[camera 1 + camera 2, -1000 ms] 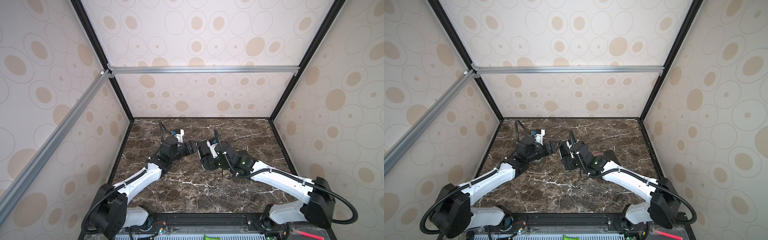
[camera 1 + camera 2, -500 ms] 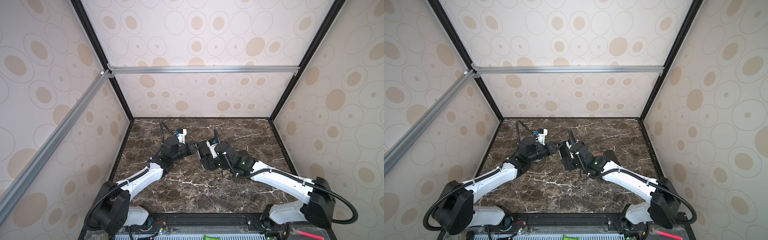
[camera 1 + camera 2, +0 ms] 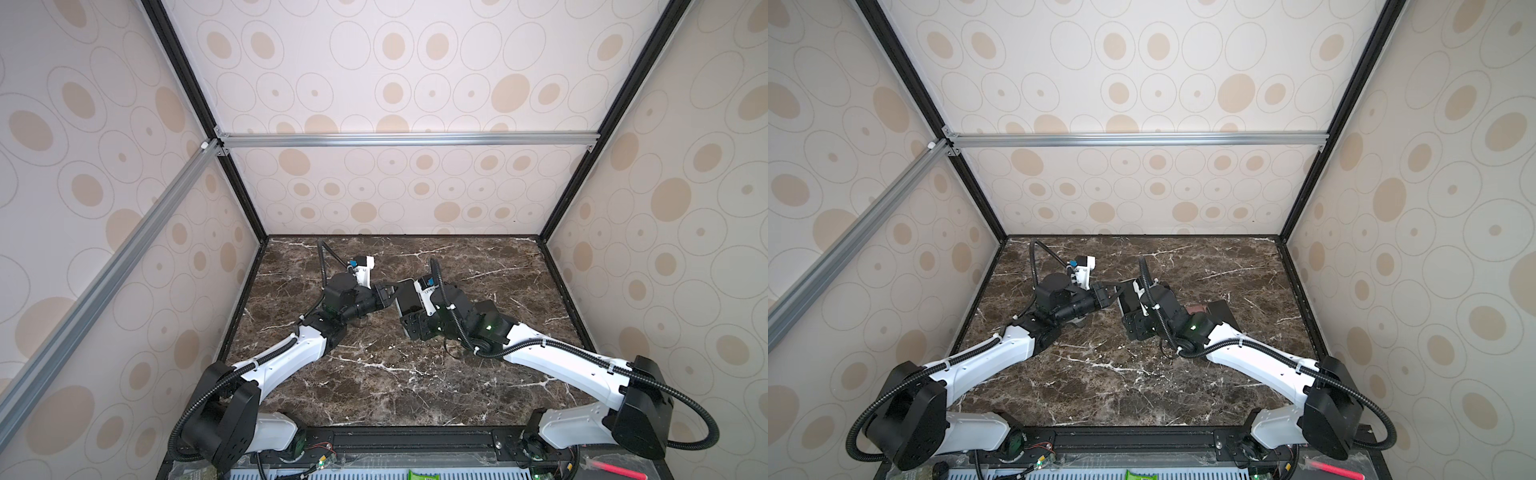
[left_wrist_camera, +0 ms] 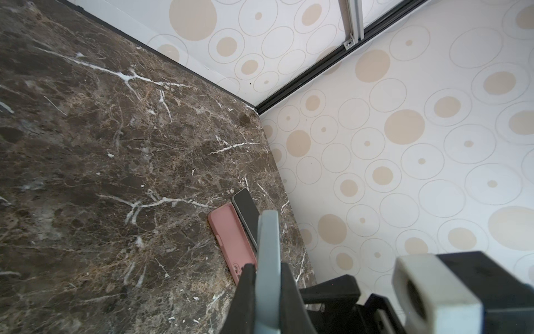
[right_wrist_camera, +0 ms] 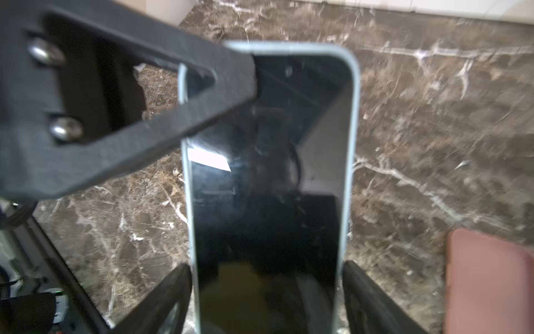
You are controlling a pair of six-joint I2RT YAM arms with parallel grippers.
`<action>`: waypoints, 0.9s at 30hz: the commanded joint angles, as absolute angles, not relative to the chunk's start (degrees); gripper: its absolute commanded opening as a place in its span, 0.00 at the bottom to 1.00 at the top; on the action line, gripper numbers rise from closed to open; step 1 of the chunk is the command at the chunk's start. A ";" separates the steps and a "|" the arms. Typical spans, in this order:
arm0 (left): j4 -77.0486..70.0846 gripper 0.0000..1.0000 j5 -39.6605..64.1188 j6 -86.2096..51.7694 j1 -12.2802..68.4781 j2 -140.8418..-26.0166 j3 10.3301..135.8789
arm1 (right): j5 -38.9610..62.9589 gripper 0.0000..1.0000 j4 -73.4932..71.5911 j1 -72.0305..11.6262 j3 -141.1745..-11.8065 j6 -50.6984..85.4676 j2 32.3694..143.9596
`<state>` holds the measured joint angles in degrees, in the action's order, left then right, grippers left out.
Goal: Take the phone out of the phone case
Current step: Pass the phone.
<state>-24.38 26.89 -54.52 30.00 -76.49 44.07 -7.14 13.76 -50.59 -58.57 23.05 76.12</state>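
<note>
I see a brown marble table. Over it both arms meet at a phone with a pale blue rim. The left gripper clamps its edge. The jaws of the right gripper flank its sides, and I cannot tell whether they press. A pink case lies nearby.

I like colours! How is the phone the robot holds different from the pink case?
The phone is shiny black with a pale blue rim; the pink case is plain pink. The phone is held off the table; the pink case lies flat on it. Both are slim rounded rectangles.
</note>
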 commanded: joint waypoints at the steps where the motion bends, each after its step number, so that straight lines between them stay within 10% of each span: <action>1: -25.60 0.00 28.17 -53.85 30.14 -75.12 44.87 | -9.60 0.88 9.67 -50.84 -57.87 22.49 73.23; 13: -24.40 0.00 29.28 -49.86 26.36 -72.31 47.30 | -11.32 0.85 13.86 -48.86 -57.42 20.21 68.12; 27: -48.76 0.00 49.73 -54.65 22.72 -70.91 48.77 | 29.64 0.83 8.62 -33.96 -60.95 18.98 62.05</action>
